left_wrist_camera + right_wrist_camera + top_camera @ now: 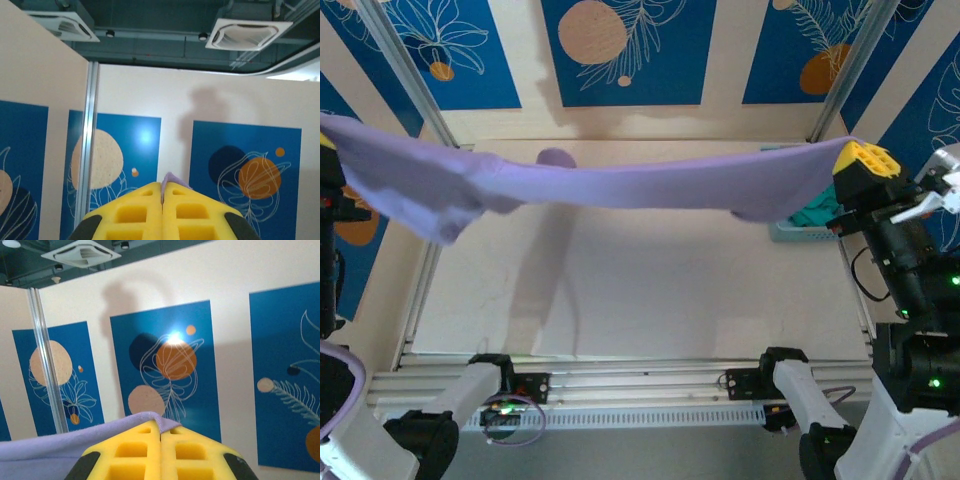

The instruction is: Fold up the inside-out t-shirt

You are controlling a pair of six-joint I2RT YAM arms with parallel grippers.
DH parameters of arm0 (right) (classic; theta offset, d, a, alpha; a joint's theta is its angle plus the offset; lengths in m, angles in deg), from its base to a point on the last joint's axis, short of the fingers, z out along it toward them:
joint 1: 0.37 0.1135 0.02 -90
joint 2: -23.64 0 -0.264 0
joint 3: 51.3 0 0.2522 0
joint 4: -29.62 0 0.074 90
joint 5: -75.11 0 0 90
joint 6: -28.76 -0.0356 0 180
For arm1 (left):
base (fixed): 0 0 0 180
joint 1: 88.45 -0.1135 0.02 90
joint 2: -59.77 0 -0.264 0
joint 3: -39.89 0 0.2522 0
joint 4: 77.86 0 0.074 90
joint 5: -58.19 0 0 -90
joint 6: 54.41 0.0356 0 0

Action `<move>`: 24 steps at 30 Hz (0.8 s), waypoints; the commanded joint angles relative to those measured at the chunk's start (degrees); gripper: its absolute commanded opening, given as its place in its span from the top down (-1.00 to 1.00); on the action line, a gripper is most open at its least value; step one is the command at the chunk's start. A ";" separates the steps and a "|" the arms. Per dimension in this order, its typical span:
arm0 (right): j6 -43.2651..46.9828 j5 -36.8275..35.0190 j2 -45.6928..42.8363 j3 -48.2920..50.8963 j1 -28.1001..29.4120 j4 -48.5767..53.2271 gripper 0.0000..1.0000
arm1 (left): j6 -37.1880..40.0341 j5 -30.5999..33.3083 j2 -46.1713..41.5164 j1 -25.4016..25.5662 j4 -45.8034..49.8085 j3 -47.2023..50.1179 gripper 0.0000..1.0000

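Backdrop panels of blue botanical print on cream board close off the far side, flanked by slanting aluminium posts. Below them lies the table, a pale, smooth, matte surface that is bare across its middle and bounded at the near edge by a slotted aluminium rail. The inside-out t-shirt, soft lavender cloth, is stretched above the table as a horizontal band. It sags slightly at centre, and loose folds droop near its left end. The left hand is clamped on one end, with a purple tip protruding between its yellow grid-moulded fingers. The right hand is clamped on the other end. A light-blue basket holding a teal garment sits at the table's far right, under the band's right end.
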 commanded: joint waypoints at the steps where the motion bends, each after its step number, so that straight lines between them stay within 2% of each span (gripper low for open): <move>1: 2.01 -2.62 1.47 -2.36 -0.19 2.46 1.00 | 2.47 1.47 4.35 -0.76 -1.08 -2.22 1.00; 8: 3.31 -2.21 6.97 -1.55 -0.20 -0.24 1.00 | 3.31 -0.47 15.06 -0.74 -4.38 -2.38 1.00; 14: 4.02 -1.00 13.71 8.72 0.33 -10.82 1.00 | 3.09 -2.71 27.40 -0.81 -13.03 3.24 1.00; 19: 5.14 -2.75 27.34 12.50 2.87 -17.68 1.00 | 2.91 -3.19 43.06 -0.81 -14.81 0.03 1.00; 22: 6.51 -5.08 39.42 10.32 4.90 -20.53 1.00 | 1.66 -4.32 55.51 -0.81 -12.95 -6.99 0.98; 24: 6.99 -5.94 49.10 6.10 5.71 -20.44 1.00 | 0.97 -5.24 65.37 -0.77 -10.59 -14.73 0.89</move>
